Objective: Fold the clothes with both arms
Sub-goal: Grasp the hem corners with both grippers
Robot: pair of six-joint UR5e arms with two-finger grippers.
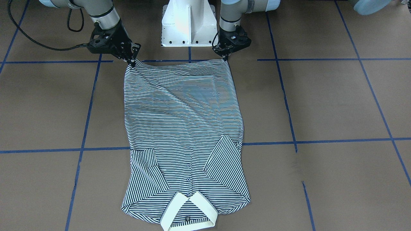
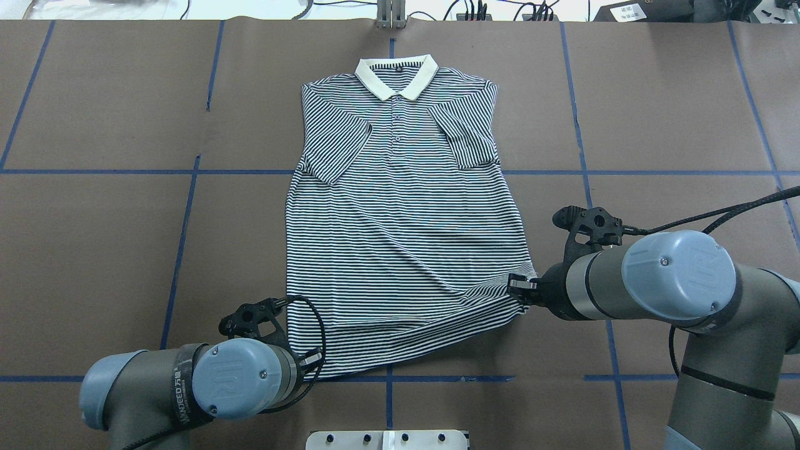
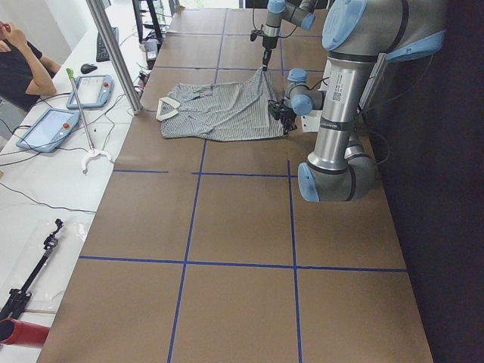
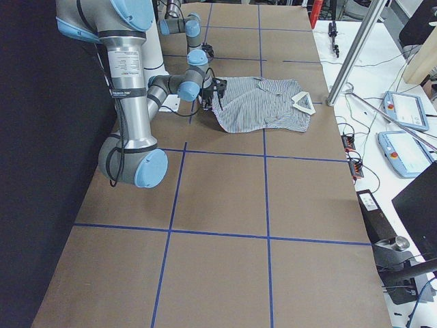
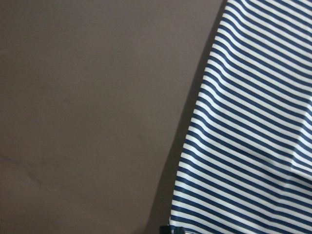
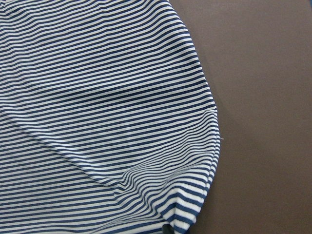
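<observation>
The striped polo shirt (image 1: 183,128) lies face up on the brown table, sleeves folded inward, cream collar (image 2: 395,75) at the far end from me. My left gripper (image 1: 225,57) is shut on one hem corner, also seen in the overhead view (image 2: 310,361). My right gripper (image 1: 132,62) is shut on the other hem corner (image 2: 520,286). The hem is stretched between them, higher at the right one. Both wrist views show striped cloth (image 5: 253,146) (image 6: 97,122) running down to the fingertips.
The white pedestal base (image 1: 188,25) stands just behind the hem. Blue tape lines (image 1: 83,141) grid the brown table. A metal post (image 3: 113,53) stands by the collar end; tablets (image 3: 91,89) and a person (image 3: 19,60) are beyond the table edge.
</observation>
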